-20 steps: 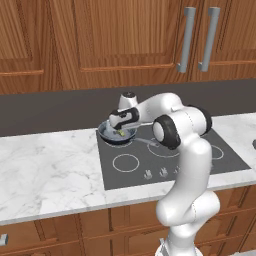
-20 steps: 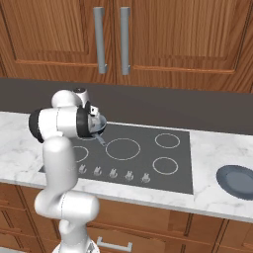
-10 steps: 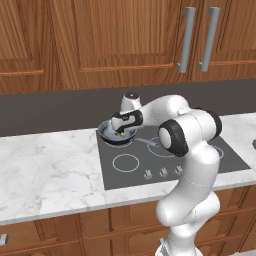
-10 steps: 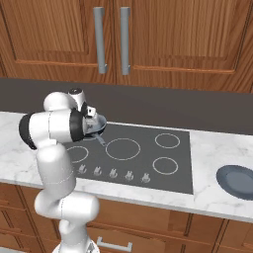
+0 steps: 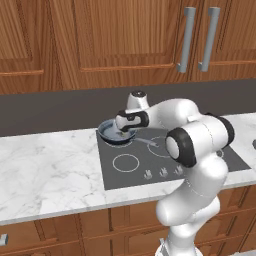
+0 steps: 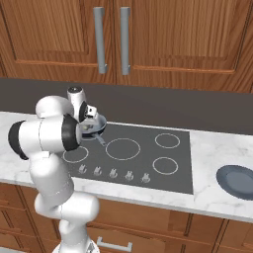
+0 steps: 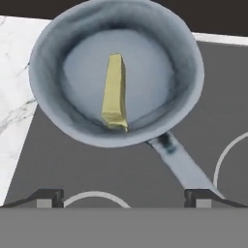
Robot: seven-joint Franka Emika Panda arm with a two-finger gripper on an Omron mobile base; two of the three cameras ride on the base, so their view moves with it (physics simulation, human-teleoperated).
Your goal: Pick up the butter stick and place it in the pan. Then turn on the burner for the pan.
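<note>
You can see the butter stick point(image 7: 115, 93) lying inside the pan point(image 7: 58, 101), on its bluish-grey floor a little off centre toward the handle side, so the placing step looks done and the burner is what remains. The gripper point(image 7: 122, 197) hangs just above the pan with its two tips spread wide, one at each lower corner of the hand view, and nothing between them; it holds nothing. The pan sits at the back left corner of the cooktop point(image 5: 200, 165), its slim handle point(image 7: 181, 164) pointing out over the glass toward the neighbouring ring, which leaves the front knobs point(image 6: 113, 172) free for you to reach. The butter is a narrow pale yellow-tan block, long and thin, much smaller than the bowl, one end nearer the rim and looking slightly raised, though you cannot be sure of that tilt
</note>
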